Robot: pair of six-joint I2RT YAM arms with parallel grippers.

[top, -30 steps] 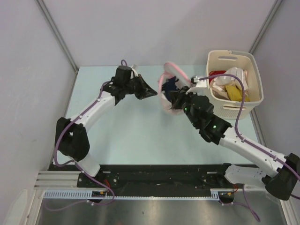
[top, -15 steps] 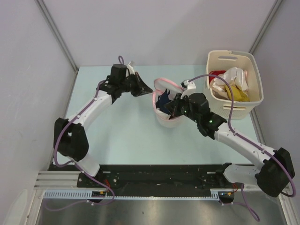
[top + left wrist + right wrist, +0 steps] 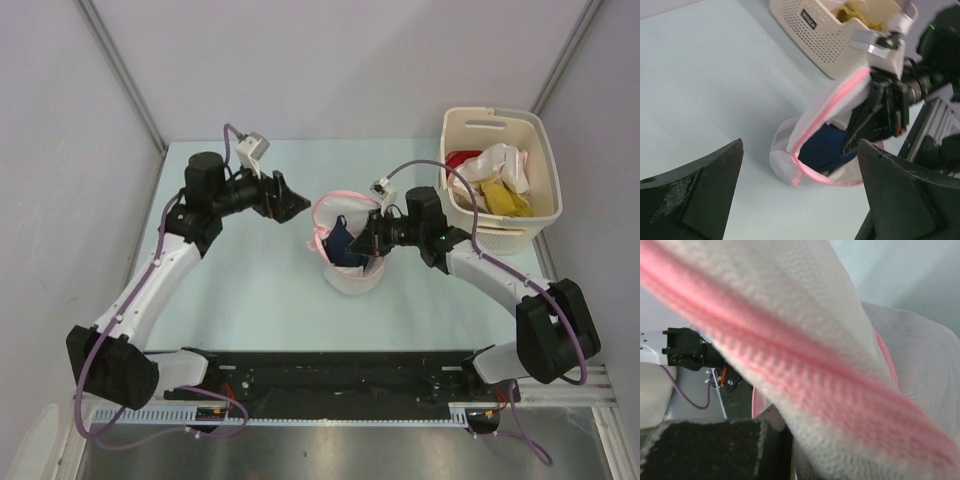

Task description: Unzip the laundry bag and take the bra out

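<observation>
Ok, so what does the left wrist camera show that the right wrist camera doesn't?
Only the left wrist view: the navy bra lying inside the unzipped laundry bag, the right gripper reaching into the bag's opening, and the cream basket behind it.
Only the right wrist view: the mesh weave in extreme close-up, filling most of the frame, plus a dark fitting with a purple cable in the background.
Both: the laundry bag and its pink zipper trim.

Outstretched left arm, left pincer (image 3: 297,203) spread wide, right arm bent inward, right pincer (image 3: 366,240) clamped tight
</observation>
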